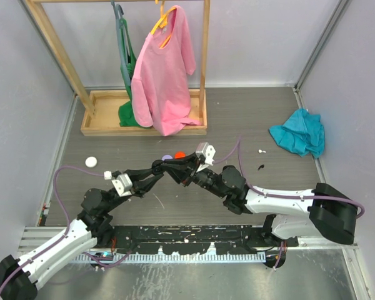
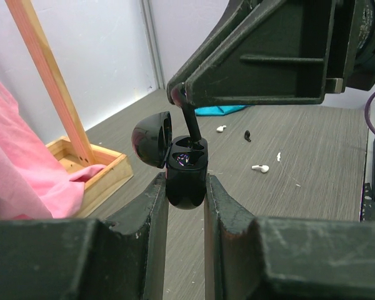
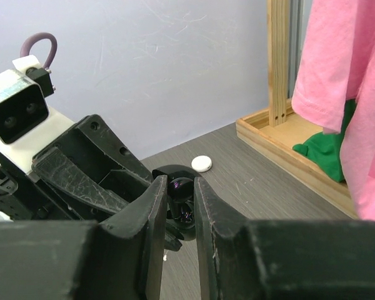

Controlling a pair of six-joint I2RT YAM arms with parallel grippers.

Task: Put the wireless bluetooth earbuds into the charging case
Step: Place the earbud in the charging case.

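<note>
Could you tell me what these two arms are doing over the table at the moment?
The left gripper holds a black charging case above the table, with its lid open. The right gripper comes in from above and pinches a black earbud by its upper end. The earbud's lower end is at the case's opening, but it is not yet released. A few white earbuds lie loose on the table behind.
</note>
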